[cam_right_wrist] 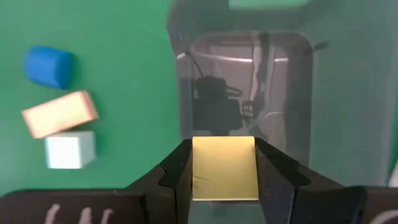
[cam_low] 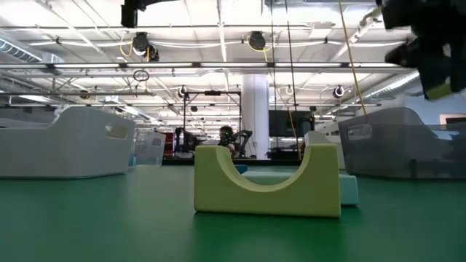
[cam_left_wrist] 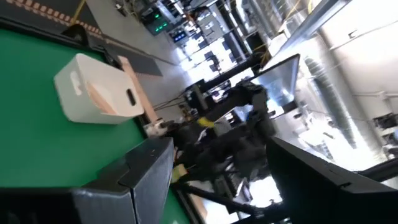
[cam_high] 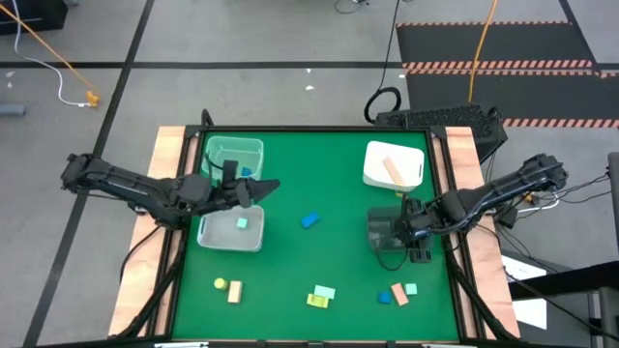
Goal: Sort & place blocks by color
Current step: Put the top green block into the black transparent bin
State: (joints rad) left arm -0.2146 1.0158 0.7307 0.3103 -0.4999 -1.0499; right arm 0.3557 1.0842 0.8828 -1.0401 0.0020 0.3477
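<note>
The left gripper (cam_high: pixel 274 184) hangs spread wide and empty over the clear trays (cam_high: pixel 233 159), one holding a mint cube (cam_high: pixel 242 222). Loose blocks dot the green felt: a blue one (cam_high: pixel 309 220), a yellow-green arch (cam_low: pixel 266 181) hiding most of a teal slab. The right gripper (cam_right_wrist: pixel 224 171) pinches a smooth yellow-green block (cam_right_wrist: pixel 224 168) above a smoky dark tray (cam_right_wrist: pixel 249 81), probably plastic.

A large robotics lab hall: exposed ceiling trusses (cam_low: pixel 218 65), strip lights, and floor cables (cam_high: pixel 58 72) around the table.
</note>
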